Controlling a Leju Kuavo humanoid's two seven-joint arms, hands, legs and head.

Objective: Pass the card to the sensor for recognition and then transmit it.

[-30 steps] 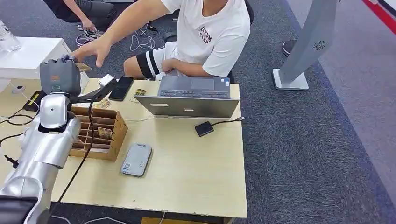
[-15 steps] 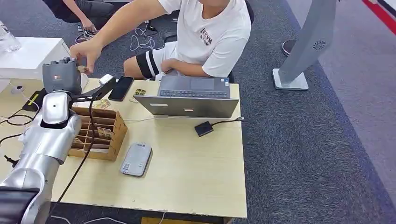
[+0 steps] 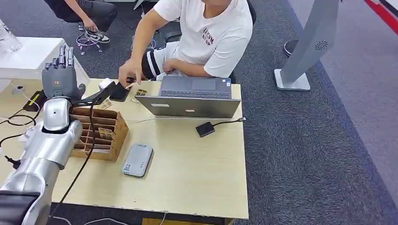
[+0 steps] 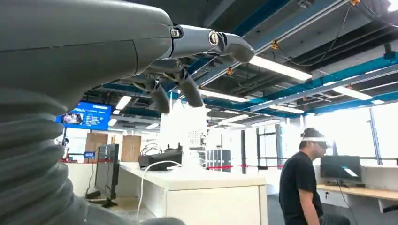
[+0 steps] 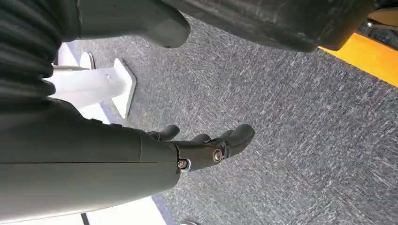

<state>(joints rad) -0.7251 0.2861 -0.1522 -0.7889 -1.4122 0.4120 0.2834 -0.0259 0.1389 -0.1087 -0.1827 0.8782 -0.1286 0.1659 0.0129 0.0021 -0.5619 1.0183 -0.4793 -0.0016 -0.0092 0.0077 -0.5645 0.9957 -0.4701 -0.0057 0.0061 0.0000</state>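
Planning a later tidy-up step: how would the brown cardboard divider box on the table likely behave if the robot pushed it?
The cardboard divider box looks thin-walled and open-topped, so it is probably light and would slide easily on the smooth table. Its low, wide shape suggests it would not tip. The walls might flex under the left hand.

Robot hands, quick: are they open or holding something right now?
Left hand: open, fingers straight up, holding nothing.
Right hand: open, fingers loosely apart over the carpet, holding nothing.
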